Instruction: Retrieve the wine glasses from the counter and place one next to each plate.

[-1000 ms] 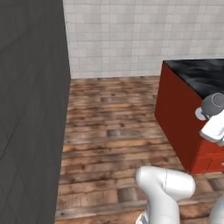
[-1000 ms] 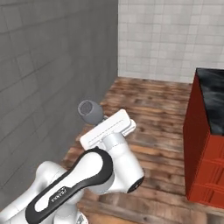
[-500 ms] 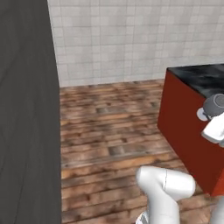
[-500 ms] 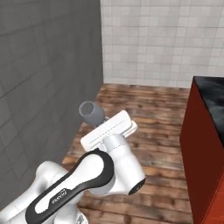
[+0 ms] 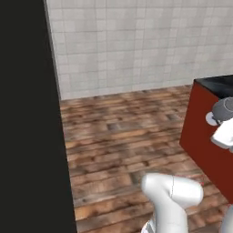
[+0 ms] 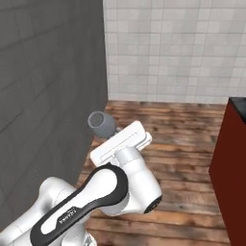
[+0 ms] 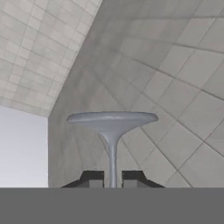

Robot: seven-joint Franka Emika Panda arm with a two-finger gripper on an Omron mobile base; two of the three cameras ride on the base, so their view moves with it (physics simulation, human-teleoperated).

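Arm carried high over the brown wood-plank floor (image 5: pixel 123 136); a small grey stemmed wine glass (image 6: pixel 101 123) is in the two-finger gripper (image 7: pixel 112 178). In the hand view the dark fingertips (image 7: pixel 92 178) stand narrow, pinched on the thin stem just below the round flat foot, which points away from the hand. In the right base view the rounded bowl sticks out past the hand toward the dark grey tiled wall (image 6: pixel 43 96).

Judgement: gripping at the stem keeps the fingers off the fragile bowl and leaves the foot free to be set down.

Red-sided, black-topped cabinet block (image 5: pixel 202 132) stands at the right edge of the left base view. Plates not seen. Step in hand: transit; placement not yet done.
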